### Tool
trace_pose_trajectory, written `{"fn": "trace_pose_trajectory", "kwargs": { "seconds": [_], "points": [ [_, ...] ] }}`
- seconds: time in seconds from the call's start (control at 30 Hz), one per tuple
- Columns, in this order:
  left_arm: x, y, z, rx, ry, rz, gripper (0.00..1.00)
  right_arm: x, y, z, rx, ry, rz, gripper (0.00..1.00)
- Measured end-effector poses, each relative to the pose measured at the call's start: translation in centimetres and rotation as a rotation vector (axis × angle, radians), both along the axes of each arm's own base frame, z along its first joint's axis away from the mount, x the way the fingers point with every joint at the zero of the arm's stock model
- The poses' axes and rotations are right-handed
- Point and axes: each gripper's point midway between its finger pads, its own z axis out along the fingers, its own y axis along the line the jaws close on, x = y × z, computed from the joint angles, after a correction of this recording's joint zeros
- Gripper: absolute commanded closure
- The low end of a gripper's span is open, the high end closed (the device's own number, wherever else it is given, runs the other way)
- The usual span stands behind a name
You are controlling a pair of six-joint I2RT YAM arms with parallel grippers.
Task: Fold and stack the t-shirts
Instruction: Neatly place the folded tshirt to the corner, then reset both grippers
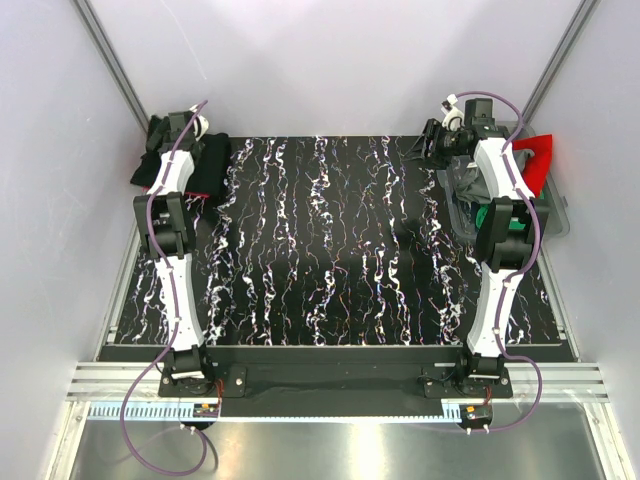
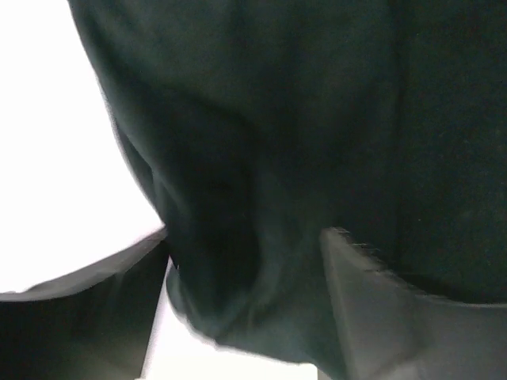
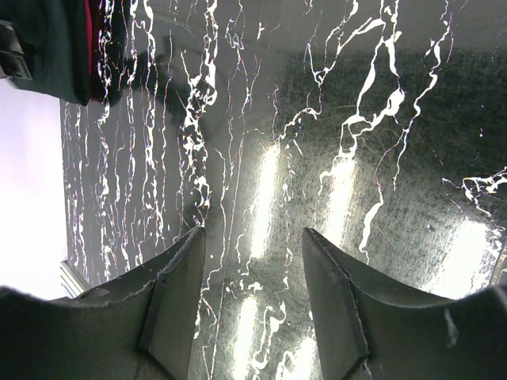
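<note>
Two grippers stood spread wide and empty: the left gripper (image 2: 245, 237) close over the folded black cloth t-shirt (image 1: 208, 165) at upper left, the right gripper (image 3: 253, 237) above the black marble-patterned table (image 1: 330, 270).

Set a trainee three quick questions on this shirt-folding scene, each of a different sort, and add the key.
1. True or false: the right gripper is shut on a red shirt.
2. Where does the black t-shirt lie? A) at the far-left corner of the table; B) in the middle; C) beside the right arm's base.
3. In the left wrist view, what colour is the cloth between the fingers of the left gripper?

Key: 1 false, its jaws stand open with nothing between them; 2 A; 3 black.
</note>
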Motion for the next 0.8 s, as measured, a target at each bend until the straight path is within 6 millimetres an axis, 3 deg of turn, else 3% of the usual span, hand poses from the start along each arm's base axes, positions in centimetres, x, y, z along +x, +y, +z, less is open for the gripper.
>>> {"fn": "trace_pose_trajectory", "kwargs": {
  "seconds": [0.23, 0.37, 0.5, 0.53, 0.57, 0.6, 0.8],
  "points": [
    [0.8, -0.7, 0.8, -0.011, -0.071, 0.016, 0.01, 0.0, 0.1, 0.0, 0.001, 0.0, 0.002, 0.41],
    [1.4, -3.4, 1.5, -0.037, -0.104, -0.002, 0.01, 0.0, 0.1, 0.0, 0.0, -0.001, 0.003, 0.39],
    [0.8, -8.8, 2.7, -0.091, -0.121, -0.067, 0.01, 0.0, 0.1, -0.1, -0.012, -0.011, 0.013, 0.32],
    [0.2, -10.9, 3.3, -0.112, -0.126, -0.096, 0.01, 0.0, 0.0, -0.1, -0.019, -0.016, 0.016, 0.25],
    [-0.5, -12.9, 4.0, -0.136, -0.132, -0.121, 0.01, 0.0, -0.1, -0.1, -0.035, -0.021, 0.014, 0.06],
    [-1.1, -14.3, 4.7, -0.156, -0.136, -0.142, 0.01, 0.0, -0.4, 0.0, -0.069, -0.033, 0.015, 0.0],
    [-5.4, -25.7, 12.1, -0.435, -0.218, -0.348, 0.01, 0.7, 0.2, 1.7, -0.196, -0.12, 0.024, 0.0]
  ]
}}
